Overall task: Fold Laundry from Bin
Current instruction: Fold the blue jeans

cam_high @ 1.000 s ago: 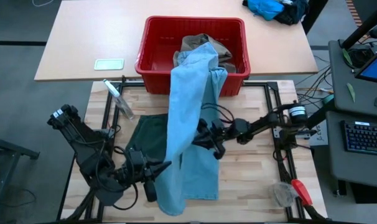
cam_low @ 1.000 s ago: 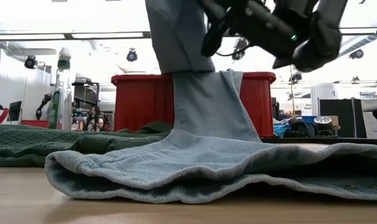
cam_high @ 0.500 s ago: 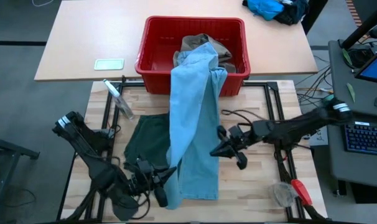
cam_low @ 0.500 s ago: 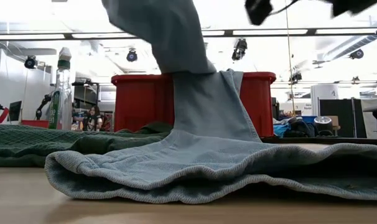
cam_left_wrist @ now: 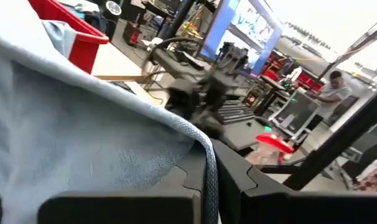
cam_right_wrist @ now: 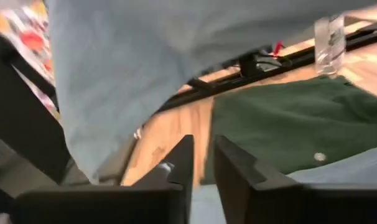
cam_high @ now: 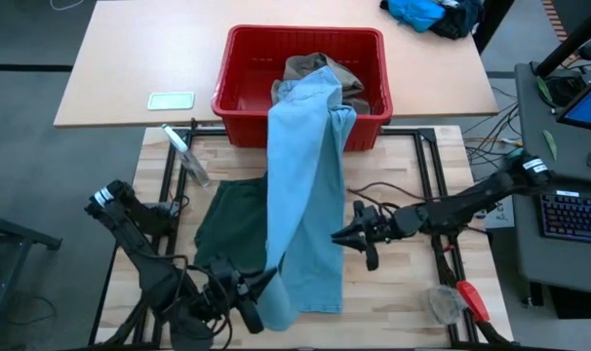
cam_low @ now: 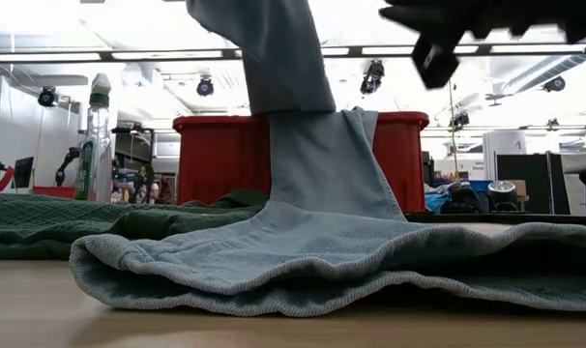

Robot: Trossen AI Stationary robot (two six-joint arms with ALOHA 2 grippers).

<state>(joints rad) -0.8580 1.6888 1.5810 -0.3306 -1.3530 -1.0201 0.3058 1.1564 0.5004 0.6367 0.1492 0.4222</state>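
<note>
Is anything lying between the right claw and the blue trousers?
Nothing visible. The right claw hangs just over the edge of the blue trousers, with only the trousers under its tips. The green shorts lie on the trousers' far side.

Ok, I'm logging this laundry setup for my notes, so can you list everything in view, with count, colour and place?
Long denim trousers: one, light blue, draped from the bin onto the slatted table.
Soft shorts: one, dark green, flat on the table beside the trousers.
Crumpled garment: one, khaki-taupe, inside the bin.
Rectangular plastic bin: one, bright red, far table edge.
Clear plastic bottle: one, left of the shorts.
Cloth heap: one, bright blue with black, far corner.
Left gripper: shut on the trousers' near end.
Right gripper: over the trousers' edge, holding nothing.
</note>
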